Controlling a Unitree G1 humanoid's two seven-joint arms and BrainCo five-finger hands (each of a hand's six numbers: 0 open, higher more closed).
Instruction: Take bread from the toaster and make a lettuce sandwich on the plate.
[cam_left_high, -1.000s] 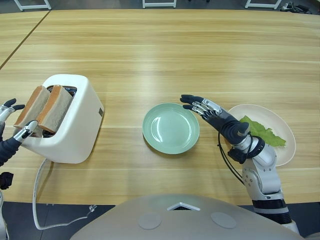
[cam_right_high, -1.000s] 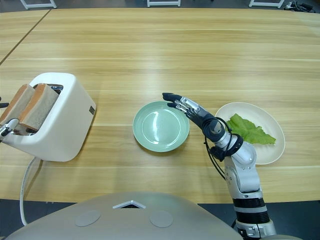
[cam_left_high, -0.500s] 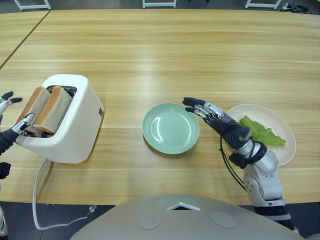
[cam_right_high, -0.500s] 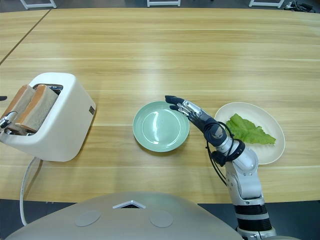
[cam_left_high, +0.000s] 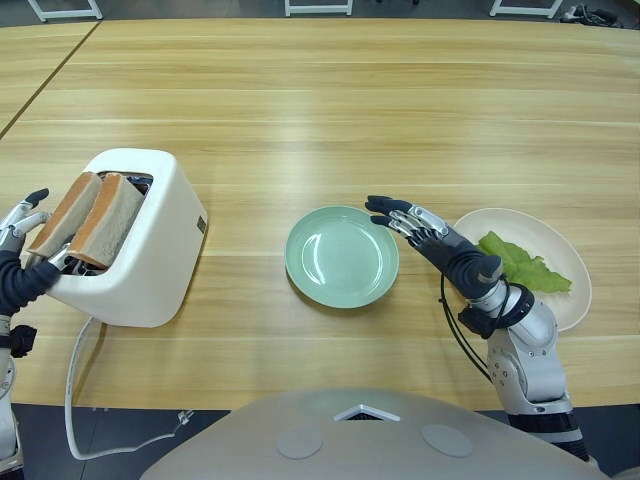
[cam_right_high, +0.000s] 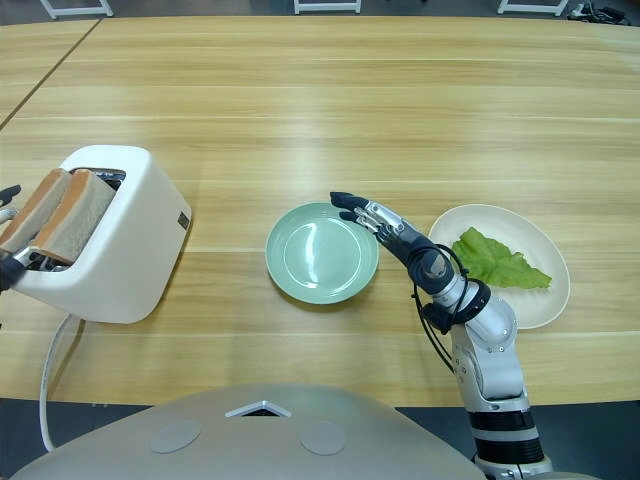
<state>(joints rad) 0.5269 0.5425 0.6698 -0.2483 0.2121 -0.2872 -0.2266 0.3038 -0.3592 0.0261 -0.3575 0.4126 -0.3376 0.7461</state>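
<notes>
While the white toaster (cam_left_high: 150, 235) stands near the table's (cam_left_high: 350, 100) left end, close to the near edge, two slices of bread (cam_left_high: 108, 218) stick up side by side from its slots, leaning toward the left. Its white cord (cam_left_high: 72, 400) trails from the base to the near edge and drops over it.

At the left edge of the view, the left hand (cam_left_high: 18, 262) sits just beside the toaster, right against the outer slice (cam_left_high: 62, 213). From this angle it is hard to judge, and whether the hand has closed on that slice or only hangs next to it cannot be told.

A round green plate (cam_left_high: 342, 256) lies about midway along the near side of the table, with nothing on it. To its right, near the same edge, lies a cream plate (cam_left_high: 550, 240), and one lettuce leaf (cam_left_high: 522, 264) lies flat on it, its ruffled end toward the right rim.

Between the two plates the right hand (cam_left_high: 440, 240) hangs palm down. Its fingers (cam_left_high: 392, 210) are stretched out straight and slightly spread, their tips over the green plate's right rim, and it holds nothing. Its wrist and forearm run back toward the near edge, crossing the cream plate's left rim. The leaf lies just beside the wrist.
</notes>
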